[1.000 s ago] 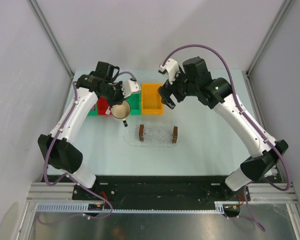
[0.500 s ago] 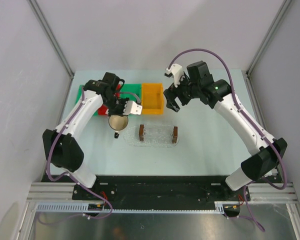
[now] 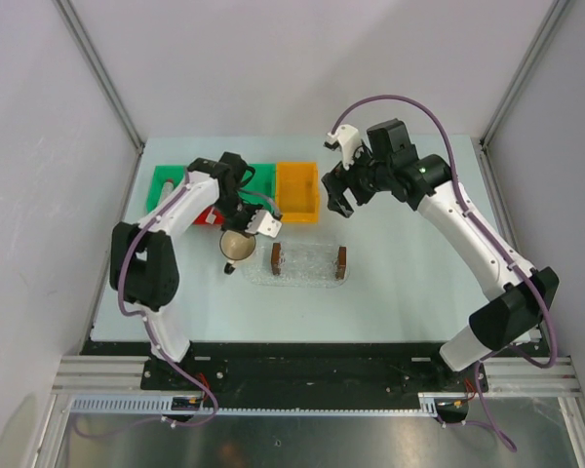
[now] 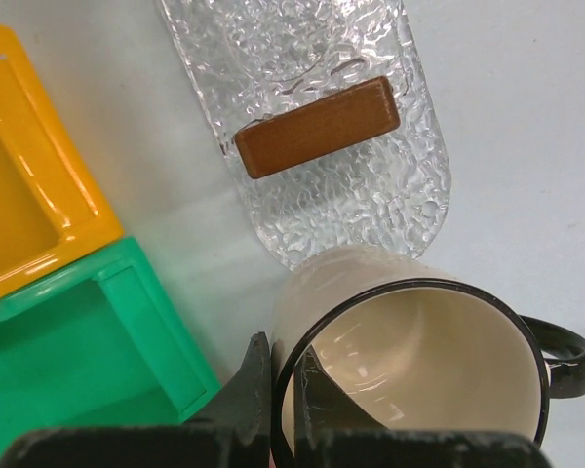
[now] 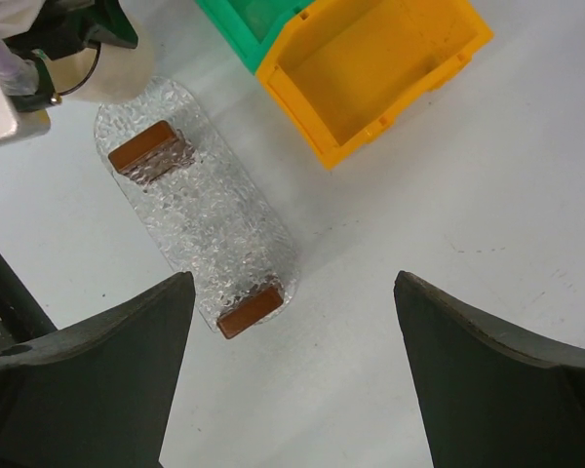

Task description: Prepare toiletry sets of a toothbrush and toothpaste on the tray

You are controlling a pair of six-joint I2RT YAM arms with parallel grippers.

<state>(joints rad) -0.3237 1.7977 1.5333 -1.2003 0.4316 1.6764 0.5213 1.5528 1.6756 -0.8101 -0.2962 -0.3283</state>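
Left arm reaches out, wrist pointing down. Left gripper (image 4: 285, 395) pinches the rim wall of one cream mug (image 4: 409, 361). One tray (image 4: 312, 58) with two brown blocks (image 5: 148, 151) lies just ahead of it.

Right arm is stretched high, right gripper (image 5: 292, 292) spread wide and holding nothing, tray below it.

Three bins: orange bin (image 5: 370, 58), green bin (image 5: 253, 15), red bin (image 3: 205, 213).

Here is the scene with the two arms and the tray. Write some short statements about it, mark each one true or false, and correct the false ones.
1. The left hand grips a cream mug by its rim. True.
2. The right hand is shut on a toothbrush. False: it is open and holds nothing.
3. The orange bin is empty. True.
4. A toothpaste tube lies on the tray. False: only two brown blocks sit on it, one at each end.
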